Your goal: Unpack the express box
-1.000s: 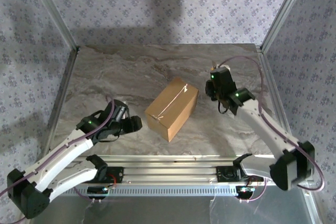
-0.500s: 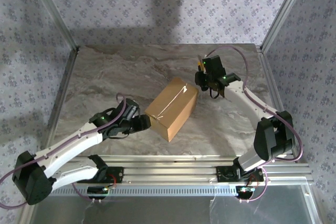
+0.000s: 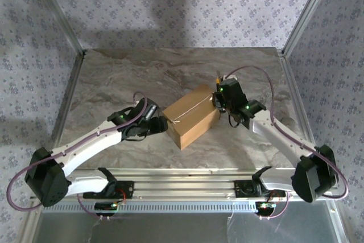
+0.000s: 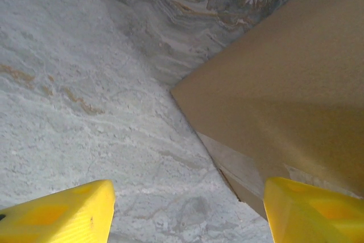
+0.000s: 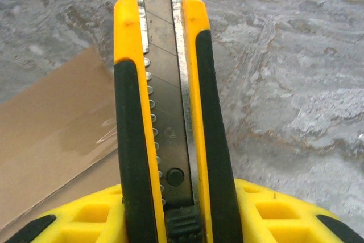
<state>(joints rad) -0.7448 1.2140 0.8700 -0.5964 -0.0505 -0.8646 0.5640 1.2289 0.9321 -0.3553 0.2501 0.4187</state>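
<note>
A plain brown cardboard express box point(image 3: 190, 115) lies closed on a grey marbled worktop point(image 3: 125, 78), in the middle of the overhead frame, angled so its length runs from lower left to upper right; a strip of clear tape point(image 3: 190, 110) follows its top seam and looks uncut; the step in hand seems to be bringing a blade to that tape; to do it well, the tip should probably meet the seam at the box's end, go in shallow so nothing inside is harmed, and run straight along the tape line while the far corner is braced so the box neither slides nor turns. At the box's upper right end, the right jaws are clenched on a black-and-yellow utility knife point(image 5: 165, 112); in the right wrist view its blade points toward the top of the frame, with the box top point(image 5: 51, 140) in the lower left, just beside and below the handle; whether steel touches cardboard cannot be told. At the box's lower left corner, the left jaws are released; their yellow fingers point(image 4: 62, 214) stand spread at the bottom corners of the left wrist view, the box corner point(image 4: 284, 83) reaching down between them, close against the right-hand finger and apart from the left-hand one.
</note>
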